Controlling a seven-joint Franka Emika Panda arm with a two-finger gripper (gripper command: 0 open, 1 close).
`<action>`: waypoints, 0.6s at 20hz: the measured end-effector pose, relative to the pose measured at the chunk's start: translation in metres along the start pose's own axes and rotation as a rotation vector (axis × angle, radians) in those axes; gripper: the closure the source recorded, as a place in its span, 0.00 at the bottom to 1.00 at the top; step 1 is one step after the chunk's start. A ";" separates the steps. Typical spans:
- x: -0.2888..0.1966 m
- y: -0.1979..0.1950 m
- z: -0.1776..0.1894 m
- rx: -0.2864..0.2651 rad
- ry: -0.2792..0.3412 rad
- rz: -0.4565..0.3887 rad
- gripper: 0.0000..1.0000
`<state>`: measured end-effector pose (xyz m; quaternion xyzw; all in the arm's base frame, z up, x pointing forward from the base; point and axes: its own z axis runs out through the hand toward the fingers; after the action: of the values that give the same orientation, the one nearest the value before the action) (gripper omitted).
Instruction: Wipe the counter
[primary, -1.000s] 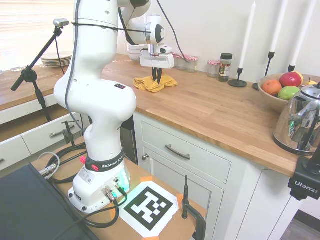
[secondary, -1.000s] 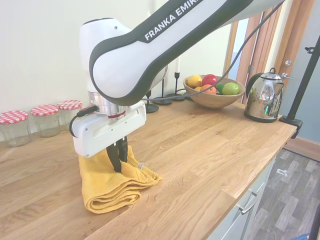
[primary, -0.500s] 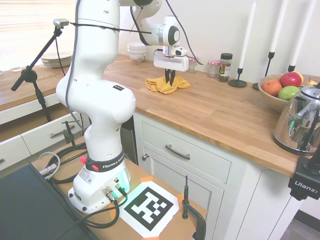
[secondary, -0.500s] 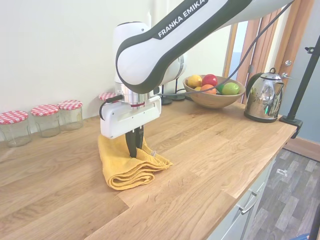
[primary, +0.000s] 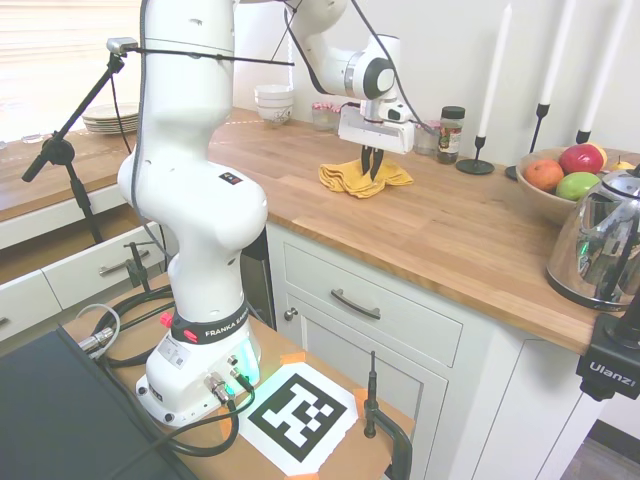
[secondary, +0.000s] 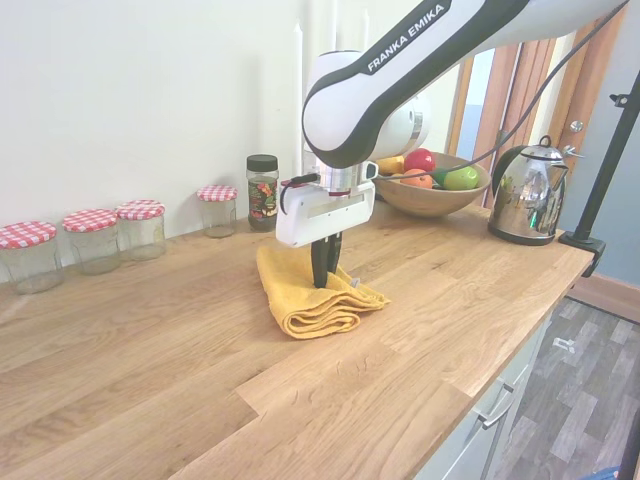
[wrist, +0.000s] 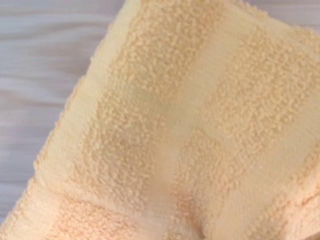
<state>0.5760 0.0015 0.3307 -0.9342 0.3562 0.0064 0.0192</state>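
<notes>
**Cloth pinched on the counter**

We are pointing the gripper (secondary: 325, 277) straight down and clamping its fingers together on a folded yellow cloth (secondary: 305, 298). The cloth is lying flat on the counter (secondary: 150, 360), and its looped weave is filling the wrist view (wrist: 190, 125). Behind it, by the wall, a spice jar (secondary: 263, 192) and four jars with checked lids (secondary: 140, 228) are standing. Further along the counter, a fruit bowl (secondary: 432, 192) and a kettle (secondary: 526, 192) are sitting.

Glossy white arm (primary: 190, 190) with black joint bands, "FRANKA EMIKA" lettering, black cables.
</notes>
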 end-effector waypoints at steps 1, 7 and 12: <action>0.009 0.010 -0.001 0.004 -0.002 0.005 1.00; 0.051 0.066 -0.003 0.032 -0.015 0.041 1.00; 0.075 0.106 -0.003 0.064 -0.027 0.072 1.00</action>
<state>0.5616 -0.1276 0.3289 -0.9195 0.3892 0.0085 0.0536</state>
